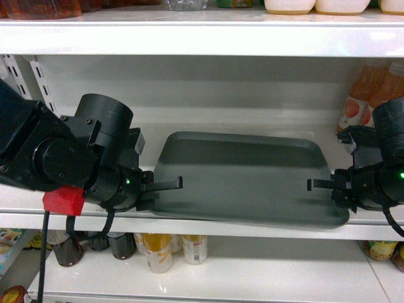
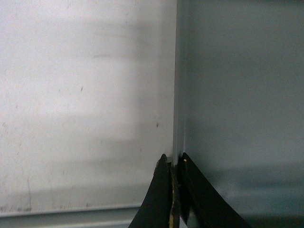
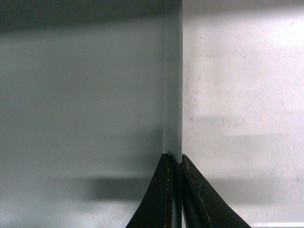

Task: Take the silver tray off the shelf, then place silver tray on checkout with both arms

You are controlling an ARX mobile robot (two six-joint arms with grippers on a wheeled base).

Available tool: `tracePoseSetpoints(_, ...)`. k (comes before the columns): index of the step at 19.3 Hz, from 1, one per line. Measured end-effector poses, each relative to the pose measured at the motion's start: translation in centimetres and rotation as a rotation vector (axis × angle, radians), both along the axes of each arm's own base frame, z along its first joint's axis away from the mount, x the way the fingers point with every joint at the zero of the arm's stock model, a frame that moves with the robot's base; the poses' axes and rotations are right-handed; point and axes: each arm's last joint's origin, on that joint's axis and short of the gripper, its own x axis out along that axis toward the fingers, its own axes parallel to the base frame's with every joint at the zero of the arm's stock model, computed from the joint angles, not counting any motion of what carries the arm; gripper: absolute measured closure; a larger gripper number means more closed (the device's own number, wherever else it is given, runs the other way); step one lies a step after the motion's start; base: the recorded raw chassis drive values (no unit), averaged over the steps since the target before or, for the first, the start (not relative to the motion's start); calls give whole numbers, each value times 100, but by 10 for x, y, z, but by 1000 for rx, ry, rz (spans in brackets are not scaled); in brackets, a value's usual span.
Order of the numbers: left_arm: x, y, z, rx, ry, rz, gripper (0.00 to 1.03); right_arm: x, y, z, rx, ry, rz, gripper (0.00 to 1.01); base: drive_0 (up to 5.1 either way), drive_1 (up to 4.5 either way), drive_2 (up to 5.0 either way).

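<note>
We're getting blown-out glare on the white shelf (image 1: 208, 39) lip up top, soft dark shadows under the silver tray (image 1: 246, 177), and both wrist views look pretty blurry and washed out up close.

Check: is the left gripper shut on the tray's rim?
Shut on it: the left gripper's jaws pinch the tray's rim edge between them.

Both wrist views crop the silver tray (image 2: 242, 95) to one edge, and the white shelf below is blurred.
</note>
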Motion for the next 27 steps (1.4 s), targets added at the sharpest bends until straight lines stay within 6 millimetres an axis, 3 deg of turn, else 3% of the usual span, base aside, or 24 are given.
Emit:
tracePoseSetpoints(3,-34,2,3,22,-59,-15,100,-30,1,12,18,-39,11,98,0,0,0)
tracePoseSetpoints(9,-95,15,64,9,-247,-17,100,-95,7,75,65,-216,52,98,0,0,0)
tracePoseSetpoints(12,-140,27,73,30,-210,-16,100,-143,9,84,108,-205,78,99,0,0,0)
tracePoseSetpoints(14,-166,35,77,21,-212,8,100,-150,10,83,134,-195,99,99,0,0,0)
tracePoseSetpoints(27,-165,35,78,22,-218,12,100,-149,12,84,136,-200,105,99,0,0,0)
